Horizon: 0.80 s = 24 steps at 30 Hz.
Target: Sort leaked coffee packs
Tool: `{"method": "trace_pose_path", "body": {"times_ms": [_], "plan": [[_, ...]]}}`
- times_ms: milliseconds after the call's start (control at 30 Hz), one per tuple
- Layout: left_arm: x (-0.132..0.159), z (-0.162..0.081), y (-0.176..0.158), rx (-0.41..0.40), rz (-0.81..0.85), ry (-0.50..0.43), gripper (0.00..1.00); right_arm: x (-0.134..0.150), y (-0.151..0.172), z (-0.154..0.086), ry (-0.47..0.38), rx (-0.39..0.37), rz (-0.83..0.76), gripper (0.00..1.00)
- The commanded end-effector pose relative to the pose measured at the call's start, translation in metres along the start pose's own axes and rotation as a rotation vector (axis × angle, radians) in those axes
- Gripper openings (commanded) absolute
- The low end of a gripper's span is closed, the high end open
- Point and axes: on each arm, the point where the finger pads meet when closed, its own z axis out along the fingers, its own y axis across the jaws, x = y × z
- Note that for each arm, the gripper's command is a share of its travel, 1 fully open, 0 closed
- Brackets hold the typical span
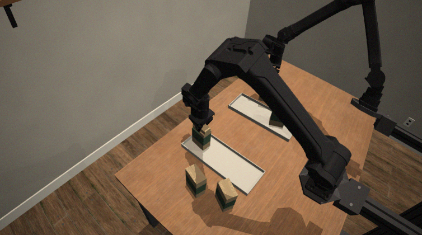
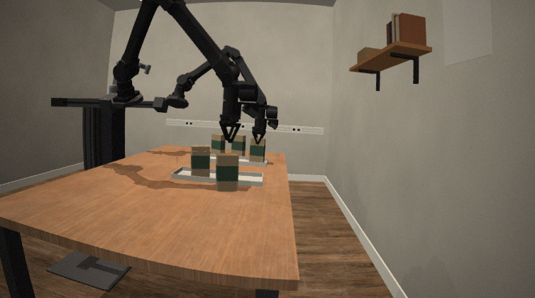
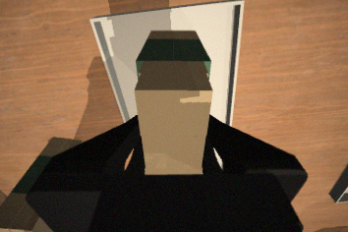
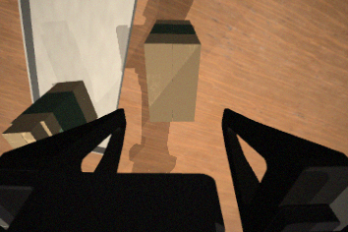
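Coffee pack (image 1: 204, 141) (image 2: 257, 152) (image 3: 173, 128) is upright over the wall-side end of the tray (image 1: 230, 160) (image 2: 266, 164) (image 3: 226, 44), grasped in the left claw (image 1: 200, 126) (image 2: 257, 142) (image 3: 173, 116), while the right claw (image 2: 230, 140) (image 4: 173, 115) is released, beyond the tray. I think it should go down straight, and be released only when the base sits flat. Tray rims and the neighbouring pack (image 1: 195, 181) (image 2: 238, 145) (image 3: 32, 172) beside them need care, but toward the other end there is more room.

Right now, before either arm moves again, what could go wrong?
The left tool grips a pack near one end of a tray; it might catch the rim or tip if released unevenly. The open right tool could topple the nearby bench pack if lowered off-line.
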Motion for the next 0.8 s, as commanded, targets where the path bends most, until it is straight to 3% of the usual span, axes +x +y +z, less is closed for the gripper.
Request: {"method": "trace_pose_path", "body": {"times_ms": [0,767], "plan": [[-0.0239,-0.0060,0.0097,-0.004,-0.017,-0.039,0.23,-0.0090,-0.0056,-0.0068,-0.020,0.011,0.012,0.76],[-0.0279,-0.0077,0.0122,-0.005,-0.021,-0.051,0.23,-0.0090,-0.0056,-0.0068,-0.020,0.011,0.012,0.76]]}}
